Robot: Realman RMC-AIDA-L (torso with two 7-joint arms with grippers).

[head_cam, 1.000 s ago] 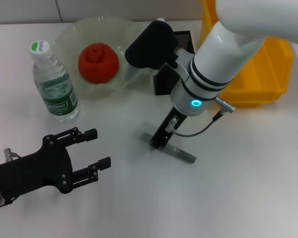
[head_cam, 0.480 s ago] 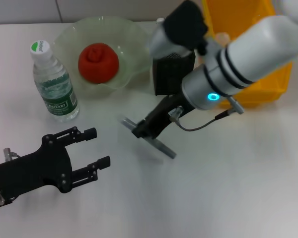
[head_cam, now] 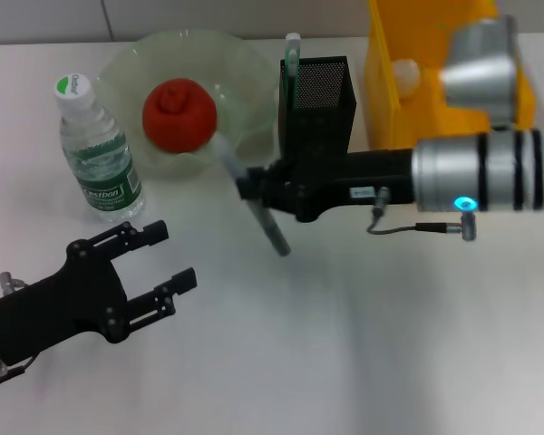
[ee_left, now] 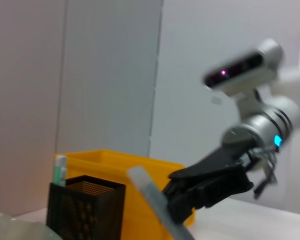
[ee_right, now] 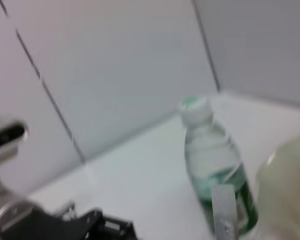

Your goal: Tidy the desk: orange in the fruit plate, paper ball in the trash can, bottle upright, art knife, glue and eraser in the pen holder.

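1. The right end effector reaches sideways above the surface, clenched on the knife, which hangs tilted in the air just in front of the pen holder.
2. The left end effector hovers low in front of the bottle, fingers spread, grasping nothing.
3. The orange lies in the fruit plate.
4. The bottle stands upright beside the plate.
5. A green-and-white stick stands in the pen holder.
6. The yellow bin sits beside the holder, with a pale paper ball inside.
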